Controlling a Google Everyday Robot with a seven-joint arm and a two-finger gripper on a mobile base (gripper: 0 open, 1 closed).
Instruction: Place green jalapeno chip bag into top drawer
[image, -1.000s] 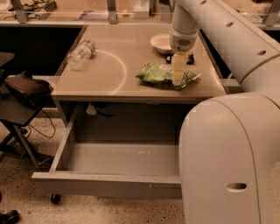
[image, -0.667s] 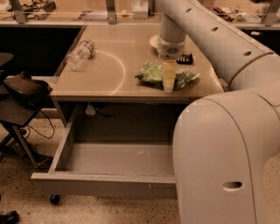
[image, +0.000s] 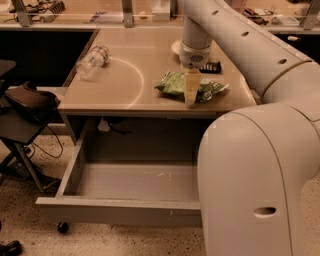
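Note:
The green jalapeno chip bag (image: 176, 83) lies flat on the beige table top (image: 150, 55) near its front right edge. My gripper (image: 190, 92) hangs straight down from the white arm and sits over the middle of the bag. Its pale fingers (image: 190, 86) cover part of the bag. The top drawer (image: 125, 210) is pulled out below the table, its grey inside bare. The arm's big white body hides the drawer's right part.
A clear plastic bottle (image: 92, 62) lies on the table's left side. A white bowl (image: 178, 47) and a small dark object (image: 214, 66) sit behind the gripper. A chair with a dark seat (image: 26, 102) stands to the left.
The arm has swung left across the table, and the gripper now sits over the middle of the bag instead of its right part. The bag and drawer have not moved.

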